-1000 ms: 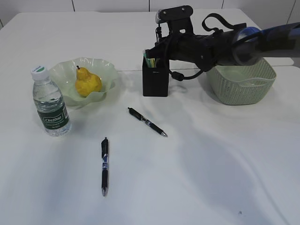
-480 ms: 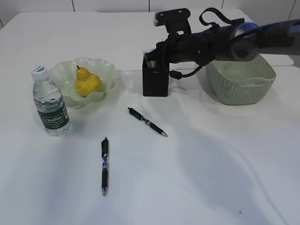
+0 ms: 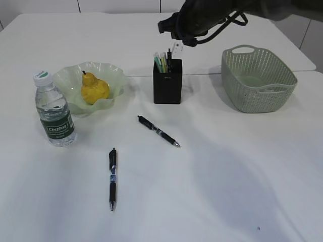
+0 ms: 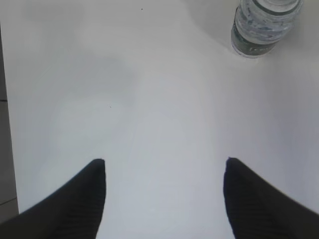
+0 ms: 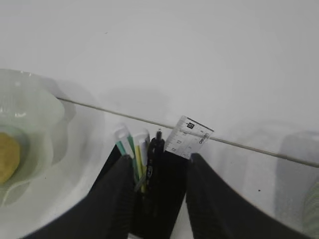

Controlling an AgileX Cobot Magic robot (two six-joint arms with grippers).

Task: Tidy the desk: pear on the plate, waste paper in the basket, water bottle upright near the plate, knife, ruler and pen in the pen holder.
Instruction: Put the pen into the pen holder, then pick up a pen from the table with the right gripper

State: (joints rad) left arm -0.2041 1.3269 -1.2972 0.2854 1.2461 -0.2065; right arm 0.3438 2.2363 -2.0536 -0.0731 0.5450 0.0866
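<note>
Seen only from the right wrist: right gripper (image 5: pixel 155 194) parted, nothing between its fingers, poised directly above the pen holder (image 5: pixel 154 199), with the clear ruler (image 5: pixel 188 137) leaning out of the holder's far right corner beside a black pen and pale green and yellow sticks. Seen only from the left wrist: left gripper (image 4: pixel 164 194) spread wide over bare desk (image 4: pixel 164 99), holding nothing, with the base of the water bottle (image 4: pixel 264 25) at the top right edge.

From the exterior view: pear (image 3: pixel 93 88) resting in the plate (image 3: pixel 113 73); water bottle (image 3: pixel 53 111) upright just beside the plate's near left rim; pen holder (image 3: pixel 167 86) between plate and basket (image 3: pixel 258 79), well apart from both. Right arm raised above and behind the holder, its gripper hard to make out there. Basket contents unclear; waste paper not made out. Two black pens flat on the desk: one pen (image 3: pixel 158 131) angled in front of the holder, the other pen (image 3: pixel 112 177) nearer the front, pointing toward the camera.

Wide bare tabletop along the front and right; far edge of the desk close behind the holder and basket.
</note>
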